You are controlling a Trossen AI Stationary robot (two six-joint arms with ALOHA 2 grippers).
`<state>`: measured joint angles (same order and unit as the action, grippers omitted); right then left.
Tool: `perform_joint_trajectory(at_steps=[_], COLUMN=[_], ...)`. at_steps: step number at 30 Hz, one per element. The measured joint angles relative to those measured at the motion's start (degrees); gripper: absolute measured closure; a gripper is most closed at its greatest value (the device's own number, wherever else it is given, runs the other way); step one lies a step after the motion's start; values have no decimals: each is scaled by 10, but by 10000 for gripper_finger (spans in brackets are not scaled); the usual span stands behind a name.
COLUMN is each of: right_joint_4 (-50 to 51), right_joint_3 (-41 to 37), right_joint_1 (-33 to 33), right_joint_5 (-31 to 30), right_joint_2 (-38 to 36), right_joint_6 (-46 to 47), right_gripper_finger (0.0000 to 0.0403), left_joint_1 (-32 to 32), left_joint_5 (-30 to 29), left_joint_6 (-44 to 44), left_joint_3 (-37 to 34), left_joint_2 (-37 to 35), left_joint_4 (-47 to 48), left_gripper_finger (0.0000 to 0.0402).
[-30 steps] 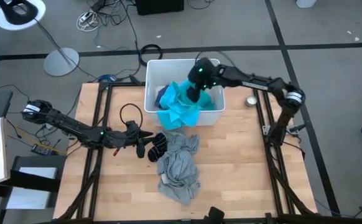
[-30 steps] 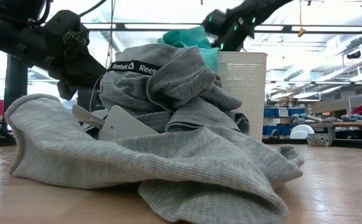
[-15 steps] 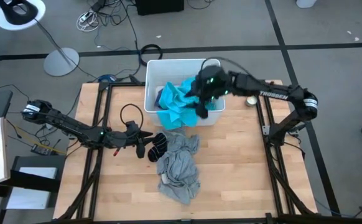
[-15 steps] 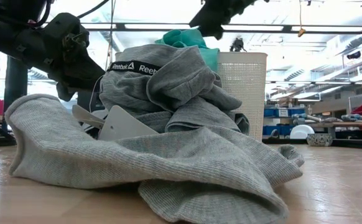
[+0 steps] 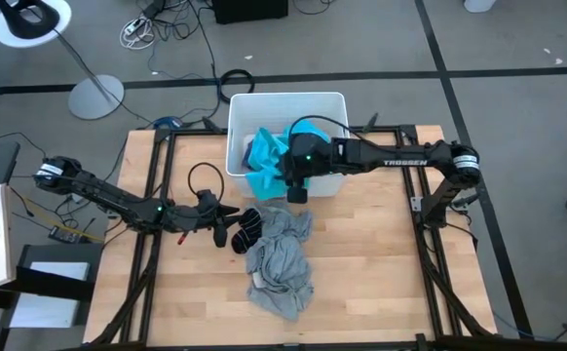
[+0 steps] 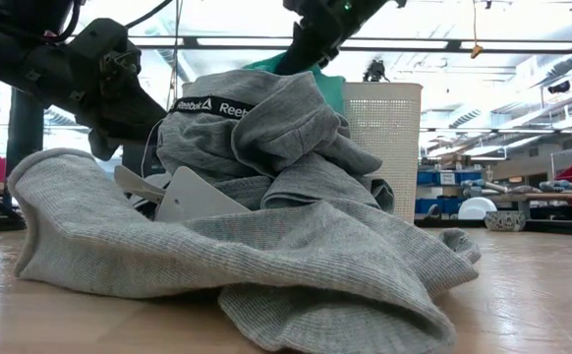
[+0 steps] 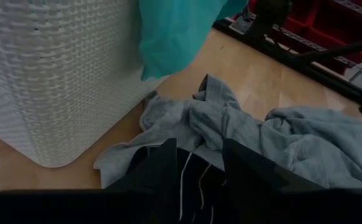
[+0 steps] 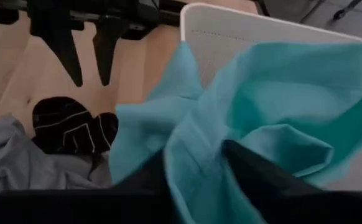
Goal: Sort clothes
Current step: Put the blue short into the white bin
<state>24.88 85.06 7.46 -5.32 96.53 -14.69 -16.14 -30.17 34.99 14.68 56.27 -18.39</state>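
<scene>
The turquoise garment (image 5: 276, 168), smooth and creased, spills over the near wall of the white perforated bin (image 5: 241, 117). The right hand (image 5: 297, 187), arm stretched across the bin, has its fingers (image 8: 255, 171) pinched into that cloth. A rumpled grey ribbed shirt (image 5: 282, 258) lies on the wooden surface (image 5: 381, 263) beside black socks (image 5: 246, 228). The left hand (image 5: 221, 225) stays low by the socks, fingers apart, holding nothing.
</scene>
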Motion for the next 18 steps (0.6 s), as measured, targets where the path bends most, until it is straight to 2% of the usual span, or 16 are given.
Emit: perform_joint_trajectory(at_steps=[3,4,11,18], right_joint_4=[-2,-6,-62,-242], right_joint_3=[0,0,0,0], right_joint_1=[-1,-1,6,41], right_joint_5=[1,1,-17,-71], right_joint_2=[-4,-5,-8,-17], right_joint_6=[-13,-23,-26,-61], right_gripper_finger=[370,384,395,397], left_joint_1=[0,0,0,0], left_joint_5=[0,0,0,0], left_joint_6=[0,0,0,-1], left_joint_3=[0,0,0,0], left_joint_2=[0,0,0,0], left_joint_4=[1,1,1,3], left_gripper_finger=[266,266,266,266])
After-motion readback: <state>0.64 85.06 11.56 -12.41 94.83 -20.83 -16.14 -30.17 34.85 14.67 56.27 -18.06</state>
